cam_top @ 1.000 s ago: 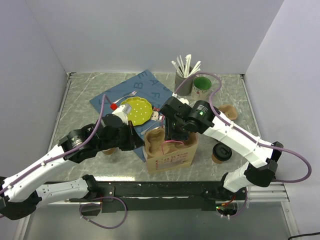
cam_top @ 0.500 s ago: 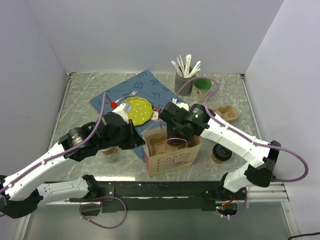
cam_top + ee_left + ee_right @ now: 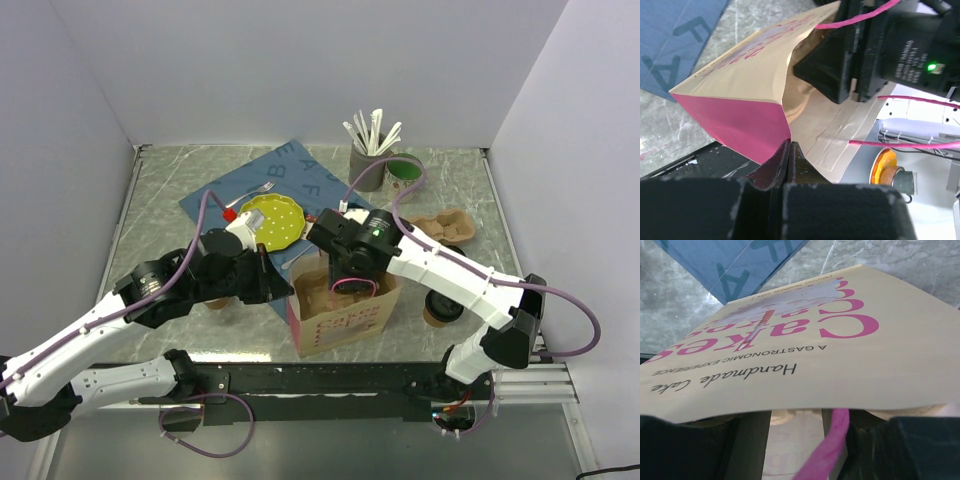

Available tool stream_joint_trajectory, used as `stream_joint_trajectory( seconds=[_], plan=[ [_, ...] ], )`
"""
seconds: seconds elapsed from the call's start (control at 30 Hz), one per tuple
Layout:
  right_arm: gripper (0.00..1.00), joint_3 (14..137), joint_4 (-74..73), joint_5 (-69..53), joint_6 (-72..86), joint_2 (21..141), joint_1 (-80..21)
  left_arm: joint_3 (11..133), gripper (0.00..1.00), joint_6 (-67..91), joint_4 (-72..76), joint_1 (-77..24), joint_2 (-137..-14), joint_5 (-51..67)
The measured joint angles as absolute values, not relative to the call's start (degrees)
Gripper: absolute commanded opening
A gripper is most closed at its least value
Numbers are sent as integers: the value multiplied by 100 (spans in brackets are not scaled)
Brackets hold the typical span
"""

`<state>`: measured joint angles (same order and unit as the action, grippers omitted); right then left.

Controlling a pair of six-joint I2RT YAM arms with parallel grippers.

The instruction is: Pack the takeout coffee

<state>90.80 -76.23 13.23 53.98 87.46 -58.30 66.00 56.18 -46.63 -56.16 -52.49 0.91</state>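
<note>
One takeout coffee (image 3: 441, 305), overhead only, beside bag (image 3: 340, 318)

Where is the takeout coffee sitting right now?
In the top view, the takeout coffee stands right of the paper bag, just beside the right arm.

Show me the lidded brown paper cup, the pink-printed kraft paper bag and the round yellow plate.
Lidded brown paper cup (image 3: 440, 304): top view, black lid.
Kraft paper bag (image 3: 342, 322): top view, printed front.
Yellow plate (image 3: 272, 222): top view, centre.

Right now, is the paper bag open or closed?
Open. The paper bag stands upright with its mouth spread; the left jaws pinch one edge.
</note>
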Motion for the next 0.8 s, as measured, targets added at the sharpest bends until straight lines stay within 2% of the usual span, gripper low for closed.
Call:
stream_joint_trajectory(
  seconds=[0.13, 0.33, 0.57, 0.8],
  plan=[
    [58, 8901, -7618, 1400, 5485, 8748, -5964, 6569, 1, 5618, -4630, -5618, -5245, 187],
    [70, 8735, -7651, 1463, 5623, 8849, -6147, 6512, 1, 5590, -4637, -5618, -5214, 281],
    [73, 9050, -7719, 1538, 5634, 8914, -6176, 6512, 1, 5446, -4727, -5618, -5172, 285],
    [71, 9609, -7712, 1492, 5561, 8783, -6191, 6514, 1, 5231, -4781, -5618, -5168, 233]
  ],
)
